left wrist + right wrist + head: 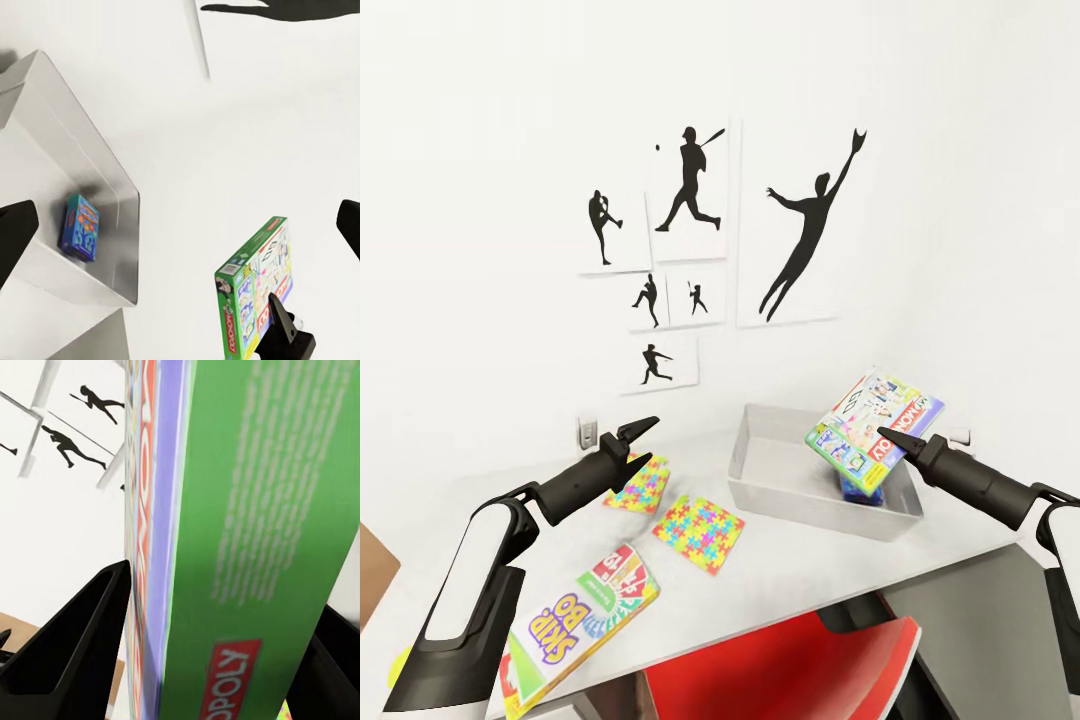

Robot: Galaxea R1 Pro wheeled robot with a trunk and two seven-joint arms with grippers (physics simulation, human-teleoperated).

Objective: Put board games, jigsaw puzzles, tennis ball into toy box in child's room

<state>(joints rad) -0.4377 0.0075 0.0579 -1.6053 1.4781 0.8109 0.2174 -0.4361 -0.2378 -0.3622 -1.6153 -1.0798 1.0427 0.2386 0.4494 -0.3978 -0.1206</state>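
My right gripper (pixel 887 441) is shut on the white-and-green Monopoly box (pixel 872 426), holding it tilted above the right end of the light-grey toy box (pixel 746 452). The small blue game box (pixel 859 487) lies inside the toy box, under the Monopoly box. Two jigsaw puzzles (pixel 639 485) (pixel 699 521) lie flat on the table (pixel 800 560) left of the toy box. The Skip-Bo box (pixel 582 618) rests near the table's front edge. My left gripper (pixel 639 444) hovers open over the far puzzle. The left wrist view shows the blue box (pixel 80 226) in the toy box (pixel 90 150) and the held Monopoly box (pixel 255 292).
A red chair (pixel 790 670) is tucked under the table's front edge. The white wall with athlete posters (pixel 690 240) stands right behind the table, with an outlet (pixel 588 432) low on it. A yellow-green bit (pixel 398 665) peeks beside my left arm; what it is I cannot tell.
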